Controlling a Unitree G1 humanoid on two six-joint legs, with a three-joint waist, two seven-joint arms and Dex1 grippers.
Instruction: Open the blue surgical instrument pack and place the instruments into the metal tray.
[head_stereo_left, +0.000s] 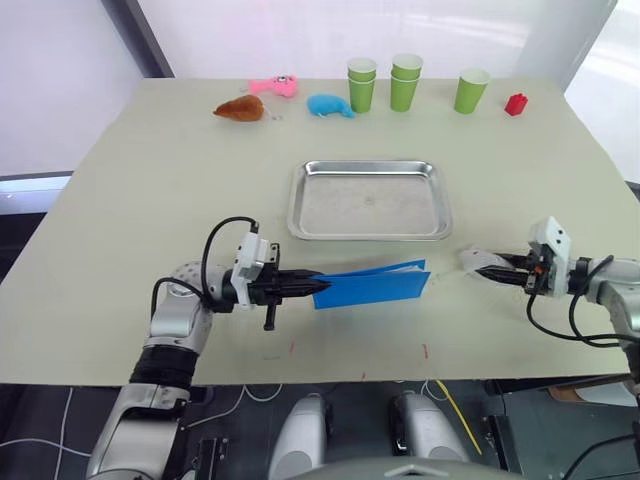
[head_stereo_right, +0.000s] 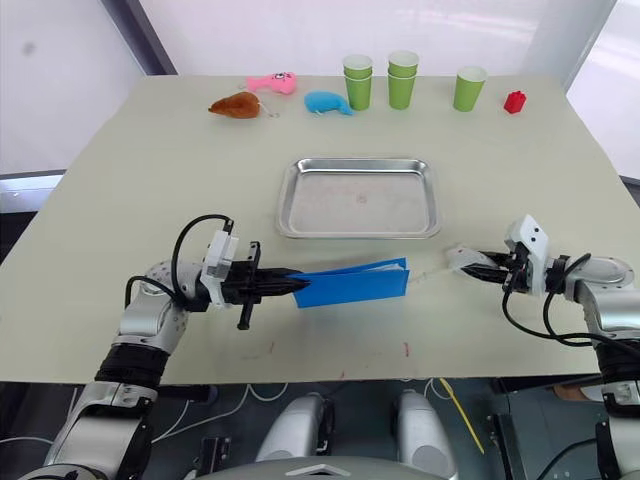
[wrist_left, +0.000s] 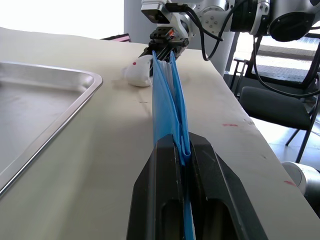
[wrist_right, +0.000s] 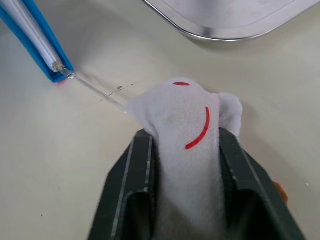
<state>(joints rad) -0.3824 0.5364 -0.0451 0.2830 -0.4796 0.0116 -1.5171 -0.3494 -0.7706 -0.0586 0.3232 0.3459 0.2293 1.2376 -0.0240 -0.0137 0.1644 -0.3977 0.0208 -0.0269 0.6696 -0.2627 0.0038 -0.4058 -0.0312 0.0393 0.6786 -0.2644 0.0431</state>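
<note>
Pincer on your left (head_stereo_left: 312, 285) is clamped on the left short edge of the pack (head_stereo_left: 372, 286), which it holds on edge just above the table (head_stereo_left: 120, 200), long axis running across from left to right. Your right pincer (head_stereo_left: 492, 267) is closed on a white plush toy (wrist_right: 186, 117), marked with a red curve, and a thin clear strip (wrist_right: 95, 91) runs from that toy to the pack's right corner. So the two arms face each other with the pack between them, and the opening line lies straight along that axis. My read is that pulling the right arm further to its own side will only move the toy away from the pack, while the left holds firm. No instruments can be seen yet; they look to be inside the fold still. Beyond the pack, just behind it, the tray (head_stereo_left: 302, 200) sits with nothing in it. At the far edge stand green cups (head_stereo_left: 405, 82), small toys (head_stereo_left: 285, 96) and a red block (head_stereo_left: 516, 104).
</note>
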